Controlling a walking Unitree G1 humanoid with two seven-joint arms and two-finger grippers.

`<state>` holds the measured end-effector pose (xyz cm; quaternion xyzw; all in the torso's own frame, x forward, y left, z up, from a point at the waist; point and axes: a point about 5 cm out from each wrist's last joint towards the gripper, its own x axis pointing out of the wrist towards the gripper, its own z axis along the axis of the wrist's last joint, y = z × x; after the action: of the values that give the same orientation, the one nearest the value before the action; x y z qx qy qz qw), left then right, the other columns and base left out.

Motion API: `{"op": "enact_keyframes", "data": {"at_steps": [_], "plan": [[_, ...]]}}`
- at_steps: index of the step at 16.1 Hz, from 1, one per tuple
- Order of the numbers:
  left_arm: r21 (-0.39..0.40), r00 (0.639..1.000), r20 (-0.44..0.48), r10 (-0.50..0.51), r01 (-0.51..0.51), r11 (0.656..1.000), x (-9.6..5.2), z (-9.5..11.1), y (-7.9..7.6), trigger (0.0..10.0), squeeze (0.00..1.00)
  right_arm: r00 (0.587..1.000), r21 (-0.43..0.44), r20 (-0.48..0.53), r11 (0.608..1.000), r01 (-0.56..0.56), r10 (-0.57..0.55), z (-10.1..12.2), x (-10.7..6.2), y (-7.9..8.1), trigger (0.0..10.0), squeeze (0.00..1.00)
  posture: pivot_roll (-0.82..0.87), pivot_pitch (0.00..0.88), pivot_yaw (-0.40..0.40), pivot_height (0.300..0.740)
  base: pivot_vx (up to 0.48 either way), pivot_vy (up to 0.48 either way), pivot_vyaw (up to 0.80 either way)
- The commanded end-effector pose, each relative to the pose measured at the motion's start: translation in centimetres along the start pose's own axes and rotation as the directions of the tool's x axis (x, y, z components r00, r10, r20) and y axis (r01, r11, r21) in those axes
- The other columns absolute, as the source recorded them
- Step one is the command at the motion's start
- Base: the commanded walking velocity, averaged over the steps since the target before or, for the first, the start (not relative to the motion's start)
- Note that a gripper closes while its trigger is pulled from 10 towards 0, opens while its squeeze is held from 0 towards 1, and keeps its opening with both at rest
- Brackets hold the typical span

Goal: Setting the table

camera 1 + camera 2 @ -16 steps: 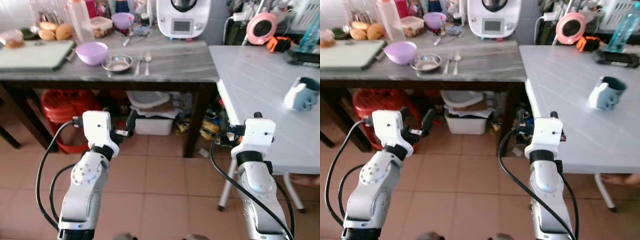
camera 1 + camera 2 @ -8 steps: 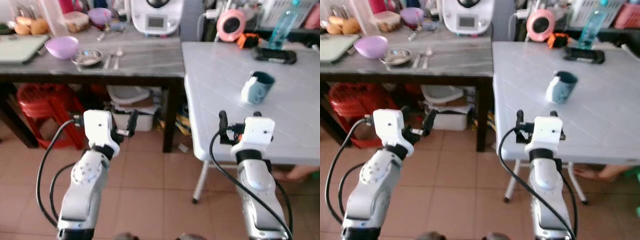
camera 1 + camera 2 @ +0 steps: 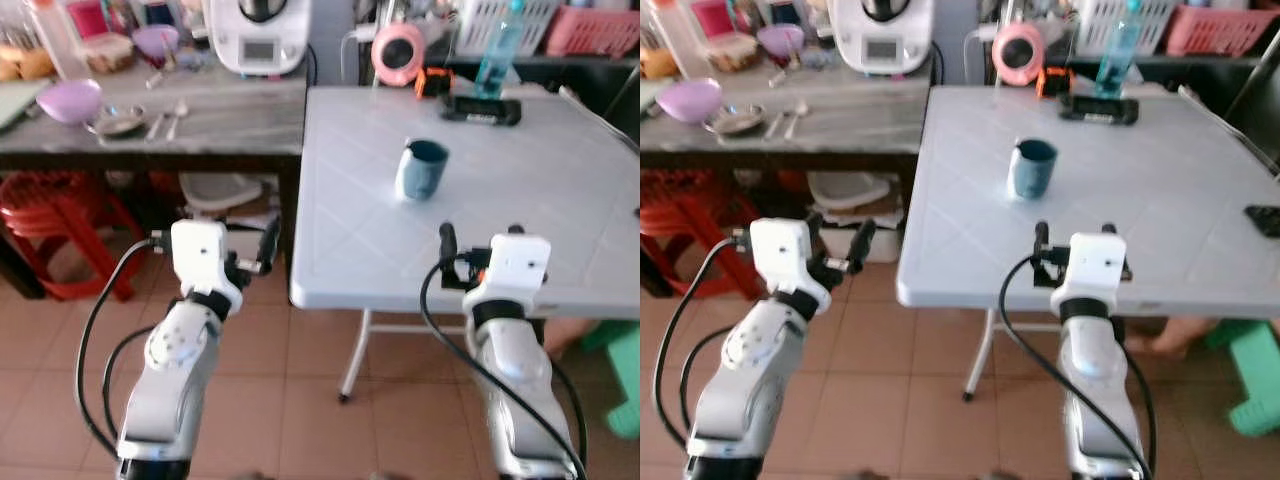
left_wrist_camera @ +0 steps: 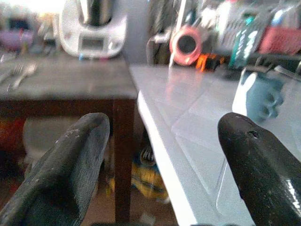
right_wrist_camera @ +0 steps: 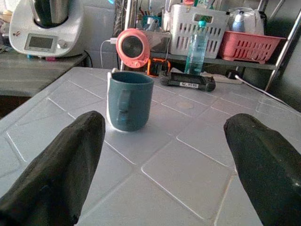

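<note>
The white counter [image 3: 520,190] is the reference landmark. A blue mug [image 3: 421,169] stands upright on it, toward its left half and well back from the near edge, with bare surface all round. The right gripper [image 5: 162,155] hovers well above the near edge of the white counter, aimed at the mug; its jaws are spread wide and hold nothing, and the mug sits between the two fingers [image 5: 56,165] in the right wrist view, well apart from both. The left gripper [image 4: 164,165] is held off the left edge of the white counter, over the tiled floor [image 3: 300,400]; its jaws are also wide and empty. Around the far edge of the white counter are a black device [image 3: 483,107], a blue bottle [image 3: 495,50] and a pink round object [image 3: 397,54]. Behind these stand a white basket [image 3: 1095,25] and a pink basket [image 3: 1215,30]. To the left of the white counter stands a dark counter [image 3: 210,125] carrying a purple bowl [image 3: 68,100], a small metal dish [image 3: 118,122], cutlery [image 3: 168,115] and a white kitchen appliance [image 3: 255,35]. Red stools [image 3: 50,225] are stored under the dark counter.
</note>
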<state>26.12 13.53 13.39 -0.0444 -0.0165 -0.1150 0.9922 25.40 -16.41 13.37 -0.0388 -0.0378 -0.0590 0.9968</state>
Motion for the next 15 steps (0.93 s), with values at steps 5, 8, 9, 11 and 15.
{"op": "enact_keyframes", "data": {"at_steps": [5,8,9,11,15], "plan": [[-0.004,0.999,0.030,-0.026,0.026,1.000,0.15,0.53,-0.14,10.0,0.00,1.000,0.001,0.015,1.000,-0.014,0.014,0.53,0.13,0.09,10.0,0.00,-0.03,0.000,0.019,0.740,0.055,0.000,0.00],[-0.006,0.998,0.042,-0.048,0.048,0.999,0.05,0.67,-0.36,10.0,0.00,1.000,0.002,0.012,1.000,-0.021,0.021,0.51,0.05,0.20,10.0,0.00,-0.04,0.000,0.018,0.740,0.215,0.000,0.00],[-0.006,0.998,0.043,-0.049,0.049,0.999,0.05,0.69,-0.36,10.0,0.00,1.000,0.005,0.013,1.000,-0.028,0.027,0.53,0.04,0.25,10.0,0.00,-0.04,0.000,0.018,0.740,0.379,0.000,0.00],[-0.005,0.998,0.045,-0.054,0.054,0.999,0.06,0.71,-0.39,10.0,0.00,0.999,0.004,0.014,1.000,-0.030,0.030,0.56,0.07,0.26,10.0,0.00,-0.04,0.000,0.019,0.740,0.394,0.000,0.00],[-0.004,0.997,0.046,-0.062,0.062,0.998,0.07,0.72,-0.40,10.0,0.00,1.000,0.007,0.010,1.000,-0.024,0.024,0.49,0.06,0.31,10.0,0.00,-0.04,0.000,0.023,0.740,0.432,0.000,0.00]]}}
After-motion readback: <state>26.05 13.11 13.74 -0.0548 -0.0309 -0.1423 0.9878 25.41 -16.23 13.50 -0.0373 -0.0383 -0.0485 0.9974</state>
